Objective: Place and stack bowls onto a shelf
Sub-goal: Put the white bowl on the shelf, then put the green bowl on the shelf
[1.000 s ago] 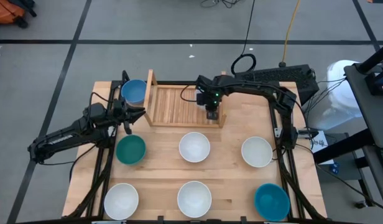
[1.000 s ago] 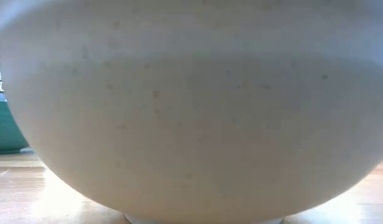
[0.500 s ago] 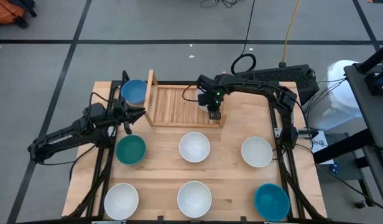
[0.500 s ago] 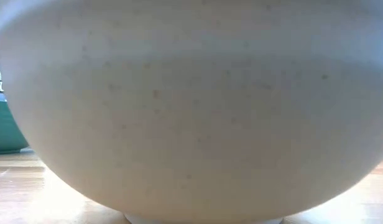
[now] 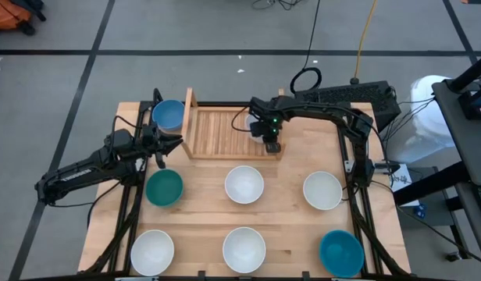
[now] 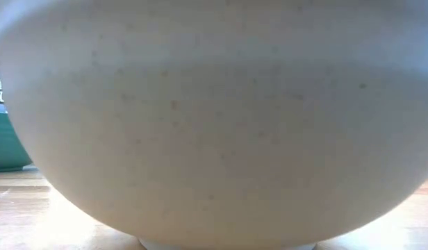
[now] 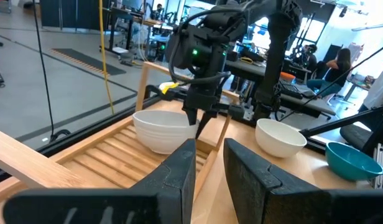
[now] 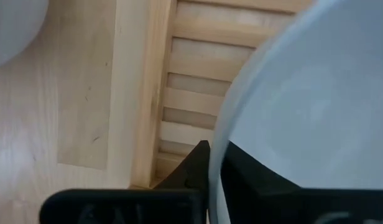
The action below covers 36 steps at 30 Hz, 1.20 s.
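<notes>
A white bowl sits on the slatted base of the shelf, at its right end by the side board. The right gripper points straight down from an arm reaching in from the table's far right, its fingers closed on this bowl's rim. The left gripper waits just left of the shelf, arm stretched low from the table's left edge, fingers slightly parted and holding nothing. A blue bowl lies beside it. 6 more bowls sit in 2 rows nearer the front.
</notes>
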Each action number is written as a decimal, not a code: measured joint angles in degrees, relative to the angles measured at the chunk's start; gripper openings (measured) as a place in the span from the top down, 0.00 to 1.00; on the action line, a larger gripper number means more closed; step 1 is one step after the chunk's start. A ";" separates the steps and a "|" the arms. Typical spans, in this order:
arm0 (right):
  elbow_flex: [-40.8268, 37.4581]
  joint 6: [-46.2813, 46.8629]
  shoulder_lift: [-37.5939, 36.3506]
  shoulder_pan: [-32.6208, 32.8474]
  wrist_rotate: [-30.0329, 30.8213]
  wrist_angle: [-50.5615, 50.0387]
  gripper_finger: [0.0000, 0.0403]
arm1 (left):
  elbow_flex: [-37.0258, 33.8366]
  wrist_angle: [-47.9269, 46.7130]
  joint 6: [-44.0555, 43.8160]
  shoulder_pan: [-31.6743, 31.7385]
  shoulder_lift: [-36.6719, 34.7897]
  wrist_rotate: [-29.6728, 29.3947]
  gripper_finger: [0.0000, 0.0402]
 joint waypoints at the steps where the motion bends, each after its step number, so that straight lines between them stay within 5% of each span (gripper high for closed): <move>1: -0.43 -0.02 -0.02 0.00 0.00 0.12 0.93 | 0.00 0.00 0.00 0.02 -0.01 0.00 0.78; 13: -1.24 -1.48 0.07 0.95 0.10 5.18 0.75 | 0.00 0.01 0.02 -0.01 -0.02 0.00 0.78; 25: -1.24 -2.15 -6.01 1.31 0.17 8.47 0.74 | 0.00 0.60 -0.29 0.00 0.00 0.08 0.78; 36: -1.21 -1.50 -16.11 1.20 0.17 12.15 0.74 | 0.02 6.87 -20.06 -0.01 -0.02 0.15 0.78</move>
